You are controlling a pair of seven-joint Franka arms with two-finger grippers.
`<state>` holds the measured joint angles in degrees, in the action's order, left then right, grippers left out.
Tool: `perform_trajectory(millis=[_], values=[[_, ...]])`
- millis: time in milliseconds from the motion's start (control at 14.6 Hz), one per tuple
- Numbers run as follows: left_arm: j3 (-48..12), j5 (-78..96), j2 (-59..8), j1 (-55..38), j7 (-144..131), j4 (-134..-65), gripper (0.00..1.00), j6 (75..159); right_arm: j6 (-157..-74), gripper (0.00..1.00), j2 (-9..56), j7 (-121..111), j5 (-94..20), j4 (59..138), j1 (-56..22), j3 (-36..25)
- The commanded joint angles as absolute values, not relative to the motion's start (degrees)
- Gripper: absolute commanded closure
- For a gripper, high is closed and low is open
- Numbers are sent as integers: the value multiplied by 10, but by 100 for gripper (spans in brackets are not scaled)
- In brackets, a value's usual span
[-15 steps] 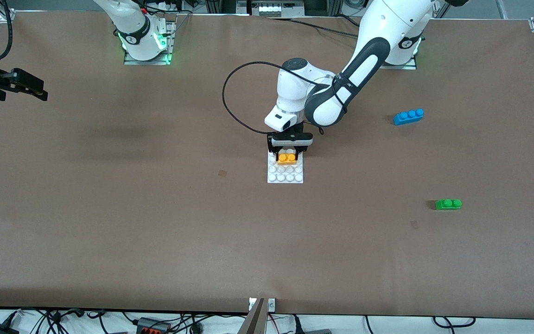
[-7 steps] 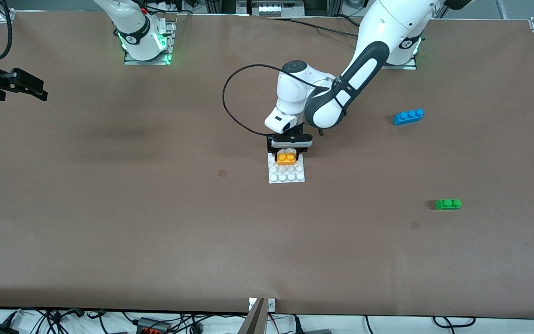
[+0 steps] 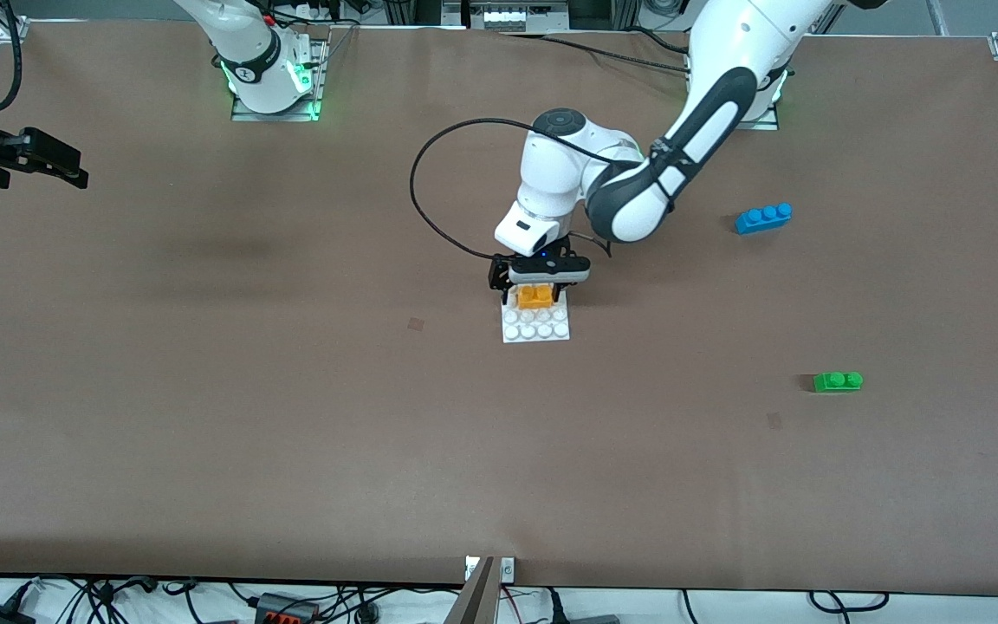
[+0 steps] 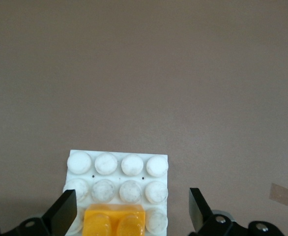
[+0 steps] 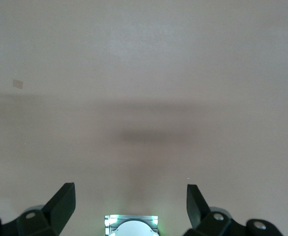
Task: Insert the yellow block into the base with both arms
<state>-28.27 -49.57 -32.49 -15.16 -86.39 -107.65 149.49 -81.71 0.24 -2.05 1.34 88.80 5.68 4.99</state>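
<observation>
The yellow block point(image 3: 536, 297) sits on the white base point(image 3: 536, 330), on the base's rows farthest from the front camera. In the left wrist view the block point(image 4: 114, 221) stands on the base point(image 4: 118, 164) between my fingers, with a gap on each side. My left gripper point(image 3: 537, 286) is open just above the block, and it shows in the left wrist view point(image 4: 131, 209) too. My right gripper point(image 3: 61, 169) is open and empty, held high over the right arm's end of the table, and it also shows in the right wrist view point(image 5: 130, 196).
A blue three-stud brick point(image 3: 763, 217) and a green two-stud brick point(image 3: 838, 381) lie toward the left arm's end of the table. The right arm's lit base plate point(image 5: 131, 223) shows below the right gripper. A black cable point(image 3: 438, 173) loops off the left wrist.
My left gripper has opened off the yellow block and lifted slightly; the block stays on the base. The left arm's elbow has swung toward its own end. The right arm has not moved.
</observation>
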Motion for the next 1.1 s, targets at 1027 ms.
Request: perform_trajectory(millis=[1027], values=[[-198, -5, -127, 9, -139, -989, 0, 1109, -815, 0, -4, -16, 17, 892, 63, 56]])
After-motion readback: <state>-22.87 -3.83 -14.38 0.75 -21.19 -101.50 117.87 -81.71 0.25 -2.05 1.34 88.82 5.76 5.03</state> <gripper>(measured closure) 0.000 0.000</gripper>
